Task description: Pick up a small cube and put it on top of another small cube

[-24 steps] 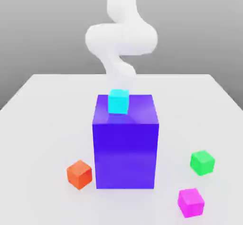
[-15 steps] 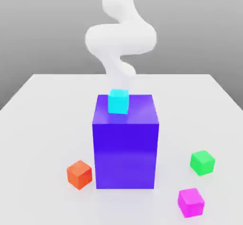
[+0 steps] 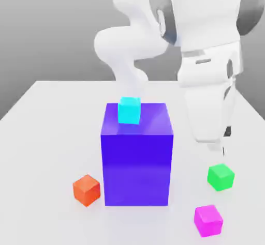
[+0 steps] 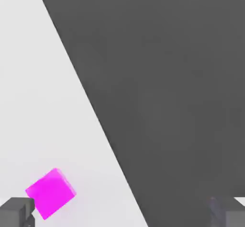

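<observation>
The small magenta-pink cube (image 3: 208,220) rests on the white table (image 3: 46,135) near its front edge, at the exterior view's right. My gripper (image 3: 221,148) hangs right of the big blue block (image 3: 137,161), well above the table, by its edge near the magenta cube. It is open and holds nothing. In the hand view the gripper (image 4: 123,214) has its fingertips (image 4: 16,212) wide apart, and the magenta cube (image 4: 50,193) lies on the table close beside one of them, not between them.
A cyan cube (image 3: 129,110) sits on top of the blue block a little left of its middle. An orange cube (image 3: 86,189) lies left of the block. In the hand view the table's edge (image 4: 95,116) runs diagonally, with dark floor beyond.
The arm has swung down from the top of the picture to the right of the blue block, so the hand now hangs well above the table, by its edge near the magenta cube. No cube has moved.
</observation>
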You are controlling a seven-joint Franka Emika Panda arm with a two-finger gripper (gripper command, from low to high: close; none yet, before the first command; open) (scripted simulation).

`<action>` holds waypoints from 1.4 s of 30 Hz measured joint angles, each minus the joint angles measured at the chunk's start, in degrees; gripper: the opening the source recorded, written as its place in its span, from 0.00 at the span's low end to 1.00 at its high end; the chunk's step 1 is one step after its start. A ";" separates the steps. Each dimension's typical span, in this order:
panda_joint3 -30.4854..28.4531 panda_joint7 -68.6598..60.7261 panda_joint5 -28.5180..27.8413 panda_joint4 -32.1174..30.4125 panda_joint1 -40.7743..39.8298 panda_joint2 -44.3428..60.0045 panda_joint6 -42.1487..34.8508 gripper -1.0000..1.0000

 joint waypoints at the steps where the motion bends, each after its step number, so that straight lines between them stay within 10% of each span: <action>1: 0.39 -2.06 -0.10 -0.26 0.34 1.59 0.69 0.50; 15: 4.27 -19.37 -5.86 -1.20 0.86 25.05 14.81 0.50; 16: 4.68 -19.62 -5.56 -0.94 0.52 26.37 15.84 0.00; 28: 2.90 -17.88 -8.33 -3.15 2.06 16.98 8.54 0.00; 42: 9.42 -31.74 -12.38 -19.76 13.38 0.72 9.12 0.00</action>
